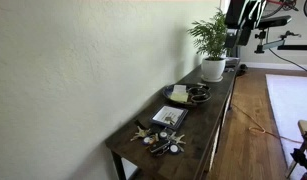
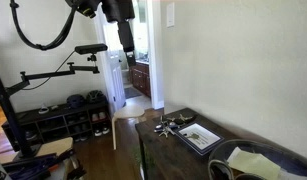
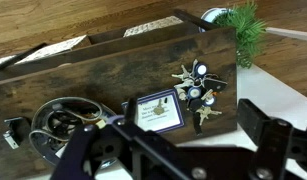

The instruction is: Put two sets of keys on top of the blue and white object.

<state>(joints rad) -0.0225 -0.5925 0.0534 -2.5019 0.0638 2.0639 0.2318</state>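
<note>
The keys [image 3: 198,88] lie in a loose pile of silvery and brassy bunches with round fobs at one end of the dark wooden table. They show in both exterior views [image 1: 158,142] [image 2: 168,127]. The blue and white object [image 3: 156,110] lies flat right beside them, also in both exterior views [image 1: 170,117] [image 2: 199,136]. My gripper [image 3: 178,138] is open and empty, high above the table and well away from the keys. In an exterior view it hangs [image 2: 124,45] far above the table's end.
A dark bluish round dish with a yellow item [image 1: 179,92] [image 2: 255,160] sits beyond the blue and white object. A potted plant [image 1: 213,45] [image 3: 243,25] stands on the table. The wall runs along the table's long side.
</note>
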